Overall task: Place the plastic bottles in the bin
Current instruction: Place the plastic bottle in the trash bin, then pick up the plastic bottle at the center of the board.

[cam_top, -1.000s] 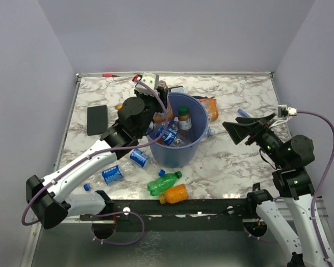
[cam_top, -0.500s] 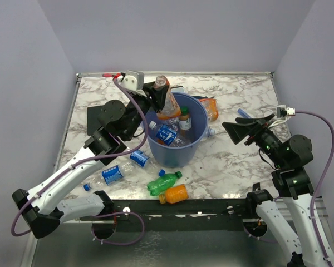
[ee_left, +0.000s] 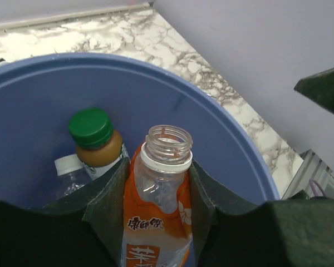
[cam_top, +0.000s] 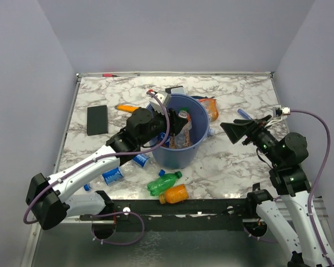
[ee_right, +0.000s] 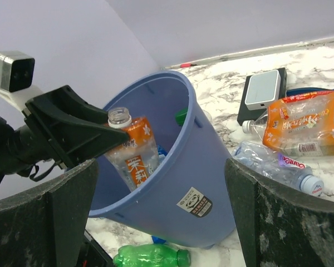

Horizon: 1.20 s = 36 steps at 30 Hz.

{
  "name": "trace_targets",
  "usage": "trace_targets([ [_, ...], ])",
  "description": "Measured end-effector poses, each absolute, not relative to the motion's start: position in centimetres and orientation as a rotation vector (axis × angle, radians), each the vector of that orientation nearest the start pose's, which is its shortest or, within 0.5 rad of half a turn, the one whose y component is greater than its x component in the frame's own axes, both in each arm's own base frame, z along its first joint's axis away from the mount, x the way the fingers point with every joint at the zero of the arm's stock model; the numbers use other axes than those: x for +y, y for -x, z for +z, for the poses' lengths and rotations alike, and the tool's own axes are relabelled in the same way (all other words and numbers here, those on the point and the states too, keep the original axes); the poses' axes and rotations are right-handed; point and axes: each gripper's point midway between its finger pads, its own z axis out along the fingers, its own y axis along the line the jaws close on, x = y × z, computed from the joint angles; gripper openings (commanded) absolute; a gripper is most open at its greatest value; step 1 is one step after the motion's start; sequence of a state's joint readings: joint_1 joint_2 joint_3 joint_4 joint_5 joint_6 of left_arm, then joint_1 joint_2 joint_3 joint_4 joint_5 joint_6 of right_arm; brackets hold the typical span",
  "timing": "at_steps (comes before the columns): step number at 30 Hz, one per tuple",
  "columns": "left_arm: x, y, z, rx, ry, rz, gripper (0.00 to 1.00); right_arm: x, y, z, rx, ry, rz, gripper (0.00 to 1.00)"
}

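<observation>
Bottle point(ee_left: 158, 206) clamped in left fingers point(ee_left: 108, 214) inside bin point(ee_left: 44, 94) (green-capped bottle point(ee_left: 92, 130) beside); right fingers point(ee_right: 67, 217) wide apart.

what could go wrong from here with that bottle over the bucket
The left tool grips the capless orange-labelled clear plastic bottle close to the rim of the round blue plastic bin; pulling back could catch and tip it.
The green-capped brown bottle inside may deflect the drop.
</observation>
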<state>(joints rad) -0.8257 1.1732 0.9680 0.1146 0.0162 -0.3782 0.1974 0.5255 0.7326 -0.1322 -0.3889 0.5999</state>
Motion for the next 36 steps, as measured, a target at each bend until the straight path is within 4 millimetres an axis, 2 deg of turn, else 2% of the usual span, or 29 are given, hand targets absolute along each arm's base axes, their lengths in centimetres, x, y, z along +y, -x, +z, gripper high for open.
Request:
trace_targets([
  [3,-31.7,-26.6,29.2,1.726,-0.407,-0.912,0.0,13.5,-22.8,33.5,1.585,0.006,0.92,0.97],
  [4,-31.7,-26.5,28.8,1.735,-0.408,-0.908,0.05,13.5,-22.9,33.3,1.589,0.004,0.919,0.97],
  [7,-31.6,-26.5,27.6,1.757,-0.413,-0.899,0.48,13.5,-23.1,32.8,1.604,-0.001,0.915,0.97],
  [9,-31.5,-26.4,27.0,1.77,-0.417,-0.894,0.67,13.5,-23.3,32.3,1.619,-0.003,0.911,0.97],
  [13,-31.6,-26.2,27.1,1.773,-0.415,-0.902,0.97,13.6,-23.6,31.5,1.651,-0.011,0.908,0.97],
  [16,-31.2,-26.0,27.6,1.758,-0.416,-0.895,0.99,13.6,-23.8,31.1,1.664,-0.013,0.904,0.97],
  [18,-30.6,-25.9,28.9,1.722,-0.409,-0.884,0.99,13.6,-23.9,31.0,1.667,-0.011,0.9,0.97],
  [20,-29.8,-25.9,30.5,1.681,-0.396,-0.864,0.99,13.6,-23.9,31.0,1.668,-0.012,0.898,0.97],
  [22,-28.6,-26.0,33.2,1.613,-0.36,-0.833,0.99,13.5,-24.0,30.9,1.673,-0.017,0.89,0.96],
  [25,-25.7,-26.1,37.3,1.506,-0.277,-0.759,0.99,13.1,-24.7,30.1,1.701,-0.054,0.863,0.96],
  [28,-21.8,-26.6,40.0,1.442,-0.135,-0.642,0.99,12.0,-26.1,27.6,1.787,-0.162,0.793,0.94],
  [30,-19.4,-27.3,40.0,1.445,-0.037,-0.55,0.99,11.3,-27.0,25.8,1.848,-0.231,0.745,0.92],
  [33,-16.1,-28.6,39.0,1.472,0.081,-0.421,0.99,10.9,-28.3,22.4,1.944,-0.327,0.704,0.88],
  [36,-13.1,-30.2,36.1,1.528,0.167,-0.303,0.99,11.1,-28.7,17.8,2.044,-0.414,0.702,0.84],
])
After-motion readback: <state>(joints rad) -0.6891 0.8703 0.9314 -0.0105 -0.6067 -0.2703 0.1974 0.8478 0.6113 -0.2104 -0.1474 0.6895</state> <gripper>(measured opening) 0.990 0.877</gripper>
